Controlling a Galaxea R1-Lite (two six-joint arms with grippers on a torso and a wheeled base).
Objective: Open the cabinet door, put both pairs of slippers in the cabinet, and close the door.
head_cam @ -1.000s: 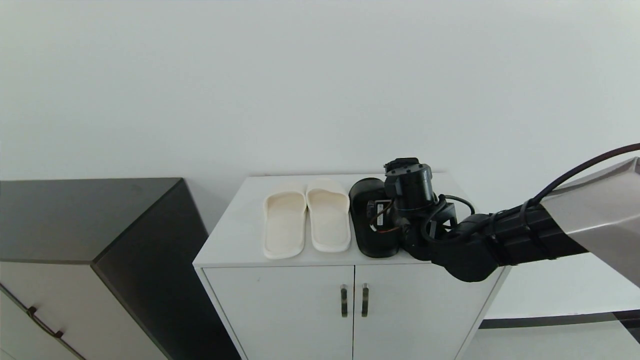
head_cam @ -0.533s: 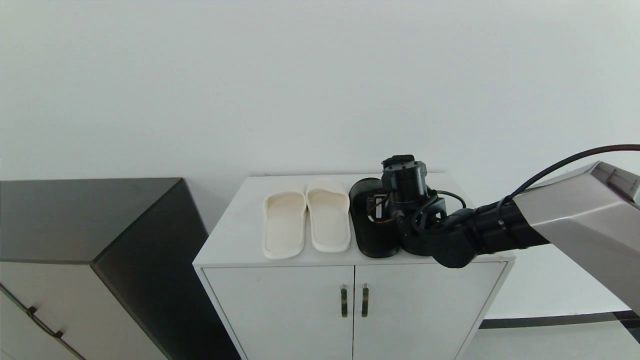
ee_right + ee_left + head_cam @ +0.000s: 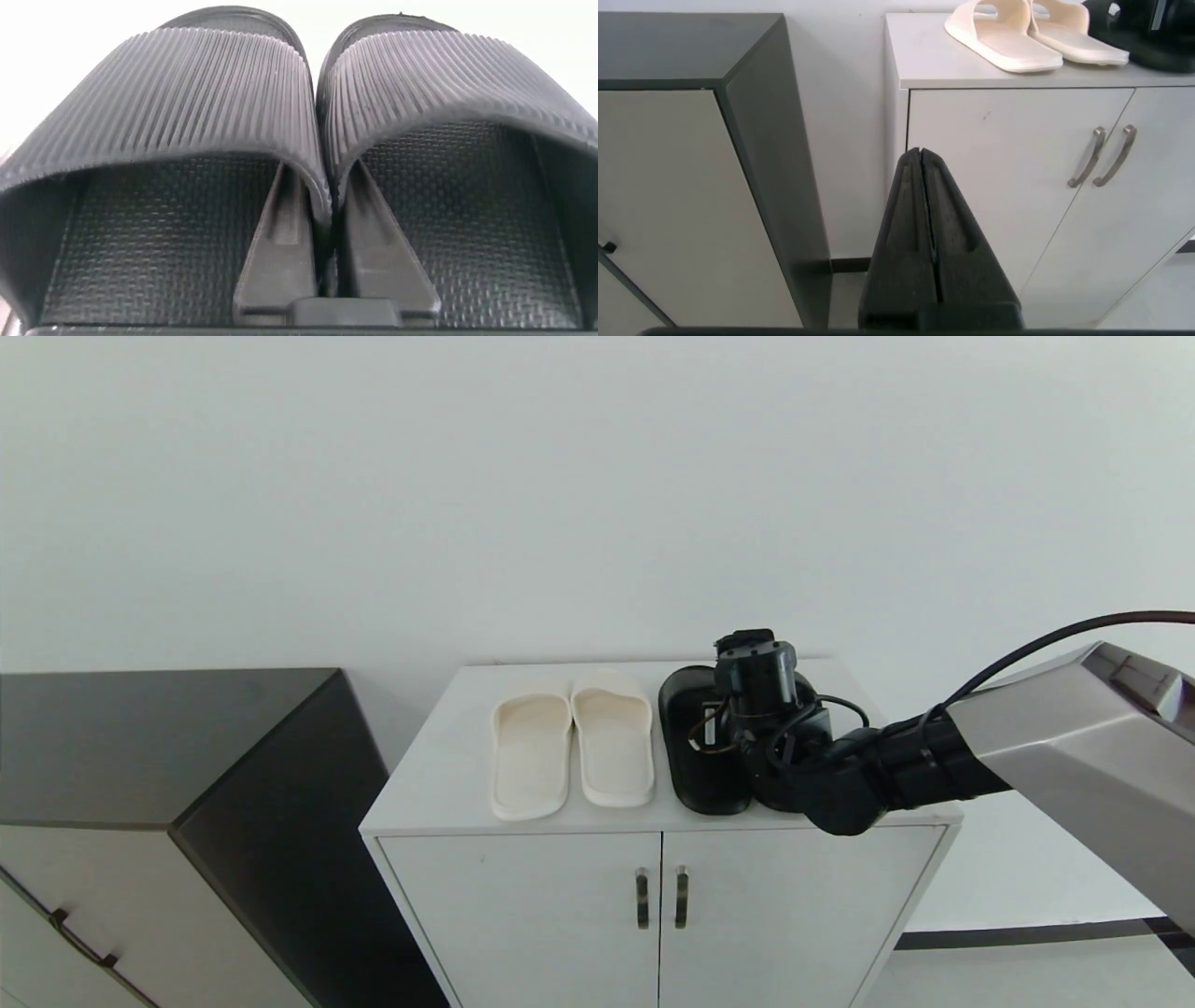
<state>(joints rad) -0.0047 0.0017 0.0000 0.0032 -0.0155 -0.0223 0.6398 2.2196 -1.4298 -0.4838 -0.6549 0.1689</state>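
Head view: slippers [image 3: 691, 775] atop closed cabinet [image 3: 523, 915]

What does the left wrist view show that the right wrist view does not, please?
Left wrist view, not the right: the white two-door cabinet, doors closed; the cream foam slippers on top; a dark grey cabinet beside it; the left gripper, fingers shut. Right wrist view, not the left: how the fingers of the right gripper clamp the inner edges of the black ribbed rubber slippers. Both: those black slippers.
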